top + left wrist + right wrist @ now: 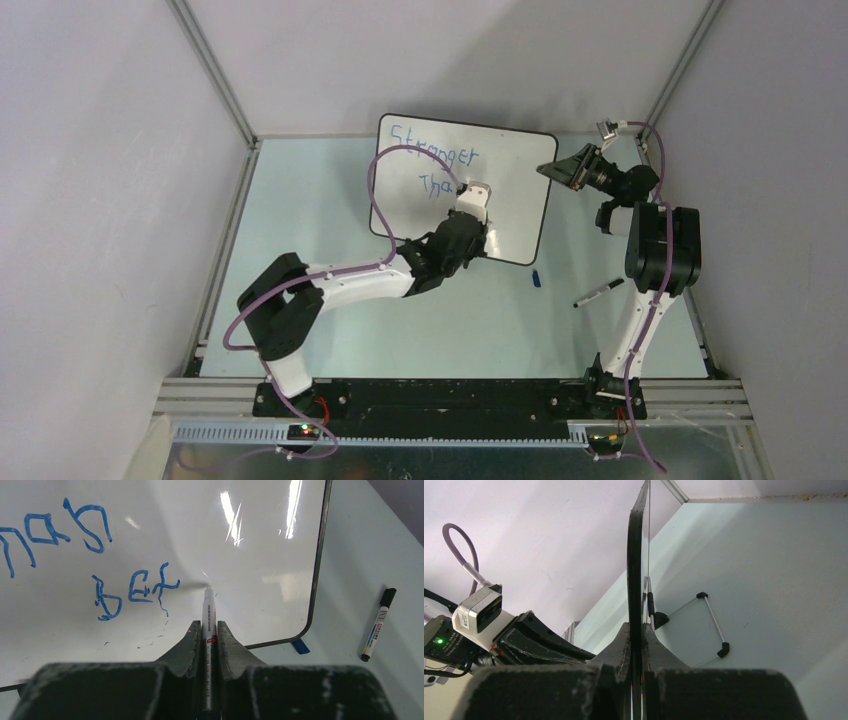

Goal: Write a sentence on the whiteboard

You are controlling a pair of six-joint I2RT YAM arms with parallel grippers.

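Observation:
The whiteboard (515, 180) stands tilted at the table's back, with blue handwriting (435, 155) reading "Stranger" and "Tha" below it. In the left wrist view the board (260, 540) shows parts of two lines of handwriting. My left gripper (209, 630) is shut on a white marker (208, 612), its tip touching the board just right of the lower line. My right gripper (638, 632) is shut on the whiteboard's right edge (634, 555), seen edge-on. In the top view my left gripper (472, 205) is over the board's middle and my right gripper (560, 168) is at the board's right rim.
A black-capped marker (598, 292) lies on the table right of the board and also shows in the left wrist view (378, 625). A blue marker cap (536, 279) lies near the board's lower right corner (300, 646). Grey walls close in on three sides.

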